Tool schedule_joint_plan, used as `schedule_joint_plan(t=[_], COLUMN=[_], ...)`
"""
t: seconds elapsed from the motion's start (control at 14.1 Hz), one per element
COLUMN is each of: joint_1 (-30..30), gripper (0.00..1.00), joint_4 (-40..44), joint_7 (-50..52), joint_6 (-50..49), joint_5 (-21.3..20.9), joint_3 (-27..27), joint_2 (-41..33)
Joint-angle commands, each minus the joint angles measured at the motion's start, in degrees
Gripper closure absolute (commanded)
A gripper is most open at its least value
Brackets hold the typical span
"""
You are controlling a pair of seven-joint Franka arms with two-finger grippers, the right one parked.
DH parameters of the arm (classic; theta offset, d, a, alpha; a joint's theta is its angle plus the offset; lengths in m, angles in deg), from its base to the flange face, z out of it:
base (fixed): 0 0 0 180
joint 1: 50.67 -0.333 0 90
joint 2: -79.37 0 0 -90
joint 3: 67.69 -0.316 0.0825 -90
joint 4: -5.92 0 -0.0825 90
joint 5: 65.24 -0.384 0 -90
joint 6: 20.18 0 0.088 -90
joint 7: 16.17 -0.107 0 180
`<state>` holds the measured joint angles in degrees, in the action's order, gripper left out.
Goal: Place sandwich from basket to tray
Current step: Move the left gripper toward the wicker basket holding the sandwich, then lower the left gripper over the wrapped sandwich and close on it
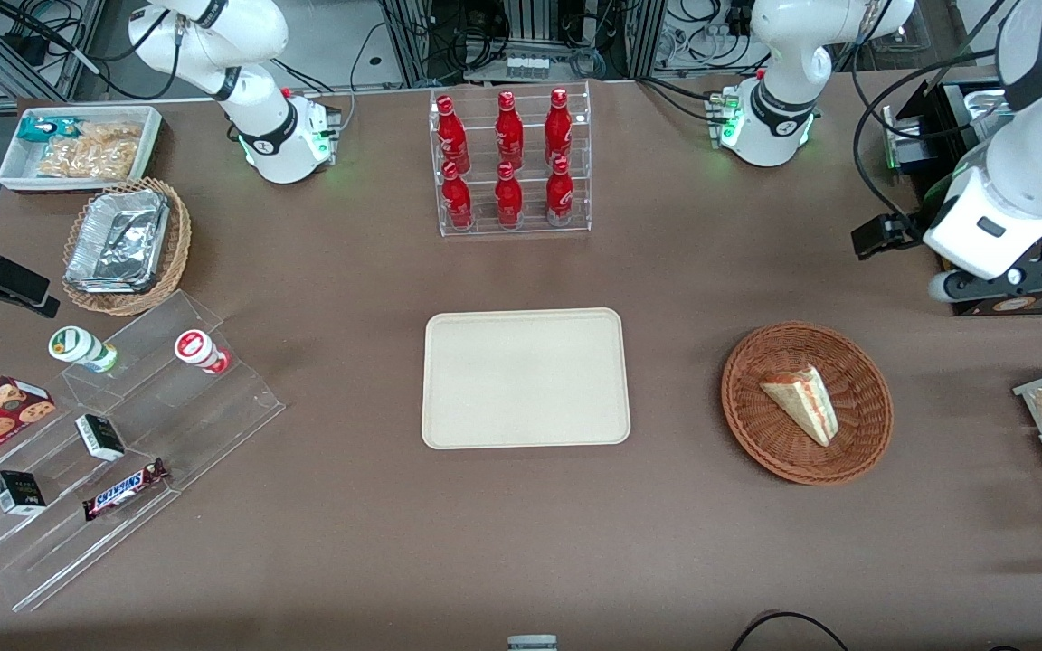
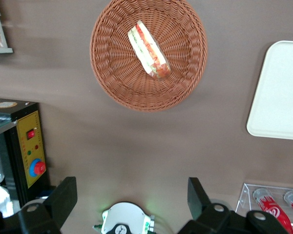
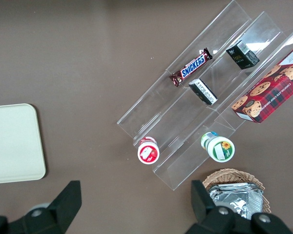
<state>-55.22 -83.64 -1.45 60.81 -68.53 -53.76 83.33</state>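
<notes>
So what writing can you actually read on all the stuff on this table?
"SNICKERS": on the chocolate bar lying on the clear stepped stand.
"CHOCOLATE CHIP COOKIES": on the red cookie box, barely legible.
Red bottles, small dark boxes and round cups: print too small to read.
Sandwich, basket, tray: no writing.
The gripper hangs open above the table, holding nothing.
</notes>
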Motion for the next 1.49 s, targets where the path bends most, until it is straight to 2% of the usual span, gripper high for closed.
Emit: schedule_joint_plan(t=[0.0,0.28,0.5,0.71,1.42], joint_1=[0.16,0.24,0.68,0.86,1.12], gripper=[0.00,0.00,0.00,0.00,0.00], joint_4=[-7.79,-19.66,-21.88,-21.88,-21.71], joint_7=[-0.13,2.05,18.71,27.89,34.83], joint_6=[7.48,24.09,33.51,35.72,47.58], joint_5=[0.21,0.39,0.39,0.30,0.65], joint_3=[-1.27,-2.77,-3.39,-3.39,-5.24], joint_2=[0.87,2.88,7.98,11.32,19.50])
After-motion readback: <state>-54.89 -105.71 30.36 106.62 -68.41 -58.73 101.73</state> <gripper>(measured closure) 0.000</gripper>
